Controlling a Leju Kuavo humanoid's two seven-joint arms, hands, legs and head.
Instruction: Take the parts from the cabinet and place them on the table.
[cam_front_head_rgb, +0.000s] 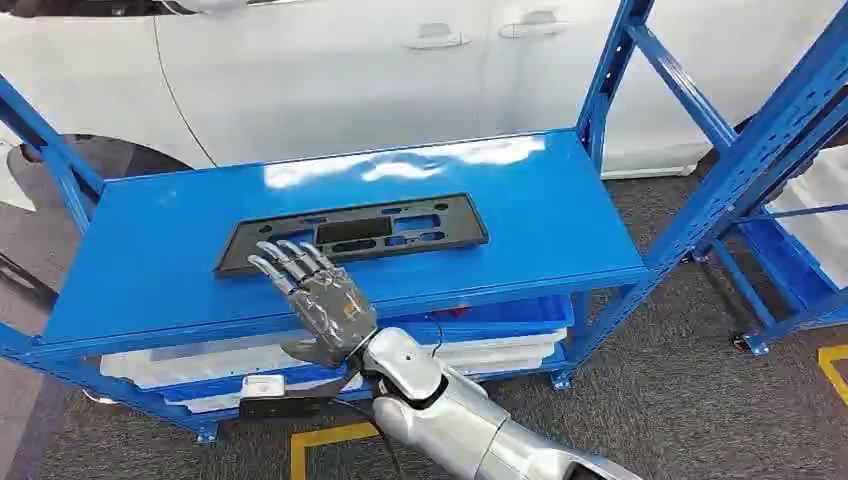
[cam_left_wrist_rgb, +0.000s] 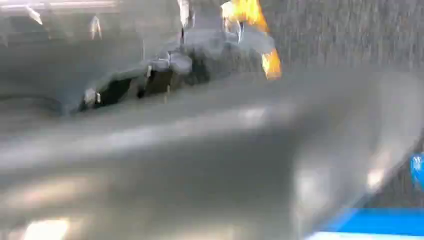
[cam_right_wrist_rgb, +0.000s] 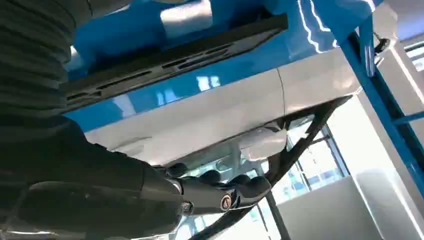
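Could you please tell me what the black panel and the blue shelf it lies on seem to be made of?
The black panel looks like moulded plastic with a matte finish: it is thin, dull and pierced by neat rectangular cut-outs. The blue shelf looks like painted sheet metal with a glossy coat: it throws bright reflections and has a folded front edge. Neither can be confirmed by look alone.

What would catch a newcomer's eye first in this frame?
A long black plastic panel lies flat on the bright blue shelf, with a white car parked right behind. The robot's right hand hovers open at the panel's near edge, fingers spread towards it.
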